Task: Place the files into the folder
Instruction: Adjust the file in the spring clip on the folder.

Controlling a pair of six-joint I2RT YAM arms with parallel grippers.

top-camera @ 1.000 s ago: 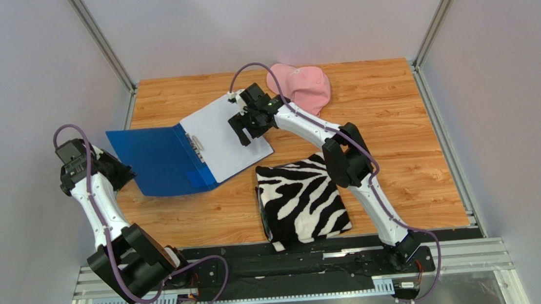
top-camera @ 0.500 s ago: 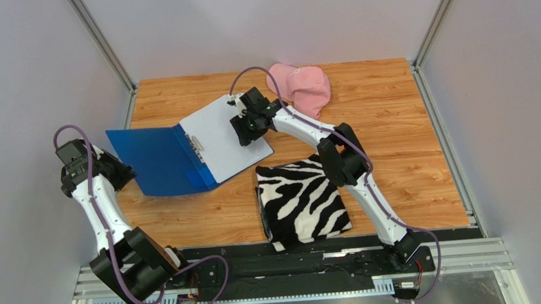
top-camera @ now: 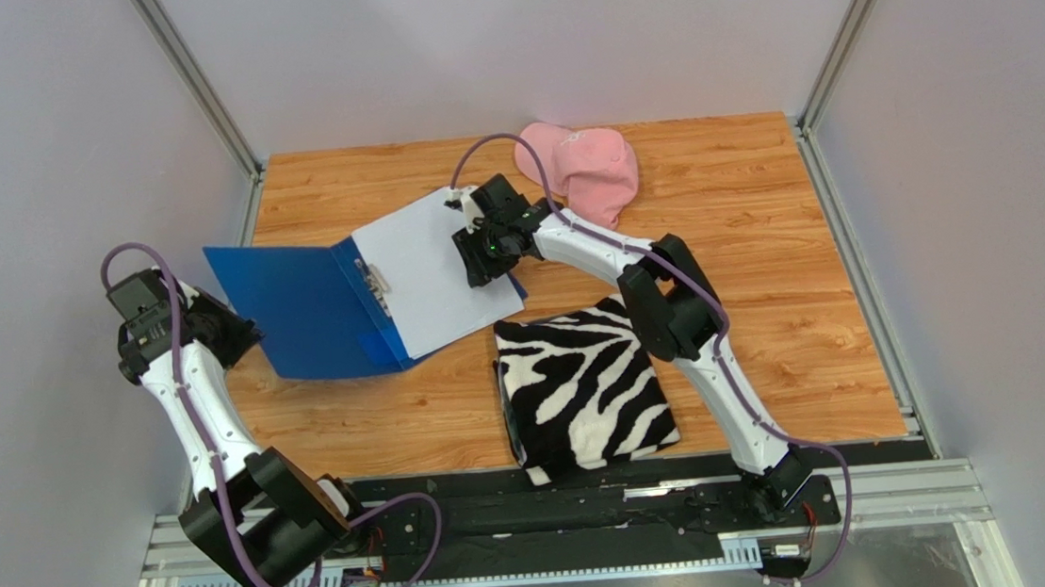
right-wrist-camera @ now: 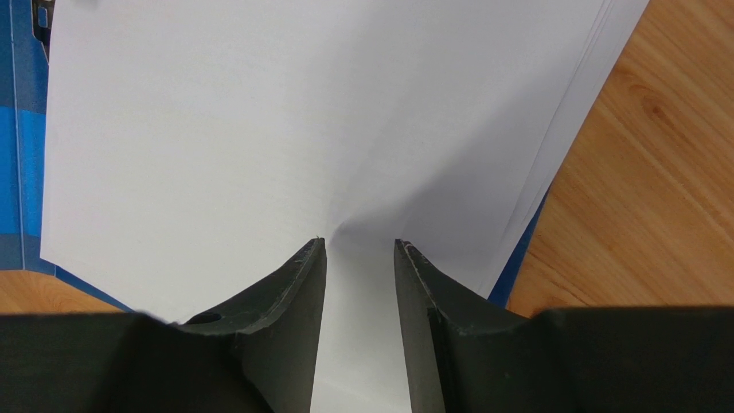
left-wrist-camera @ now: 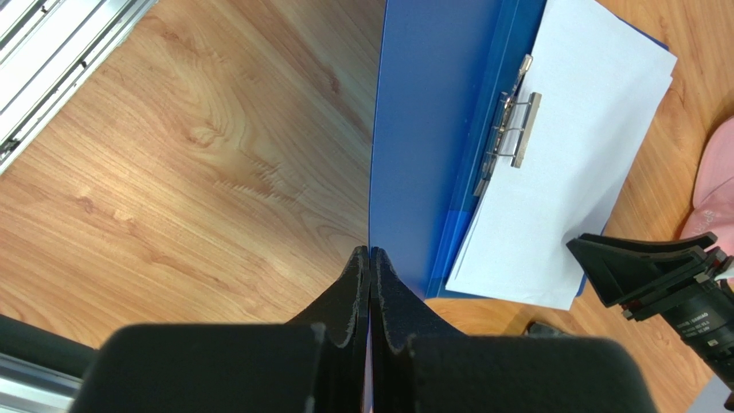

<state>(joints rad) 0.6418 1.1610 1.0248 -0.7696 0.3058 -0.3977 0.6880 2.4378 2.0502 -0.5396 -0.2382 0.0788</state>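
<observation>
The blue folder (top-camera: 291, 314) lies open at the left of the table, metal clip (left-wrist-camera: 515, 120) at its spine. The files (top-camera: 420, 267), a stack of white sheets, rest on its right half. My left gripper (top-camera: 230, 324) is shut on the left cover's edge (left-wrist-camera: 370, 251). My right gripper (top-camera: 486, 251) is at the stack's right edge. In the right wrist view its jaws (right-wrist-camera: 357, 245) stand partly apart, tips down on the top sheet (right-wrist-camera: 301, 112), which puckers slightly between them. A strip of blue folder (right-wrist-camera: 17, 172) shows past the sheets.
A zebra-striped folded cloth (top-camera: 582, 391) lies near the front, right of the folder. A pink cap (top-camera: 581, 168) sits at the back, just behind the right gripper. Grey walls and metal rails enclose the wooden table (top-camera: 767, 258).
The right gripper's jaws have narrowed on the top sheet and the wrist has shifted slightly toward the front. The stack has edged a little left. The left arm stays still.
</observation>
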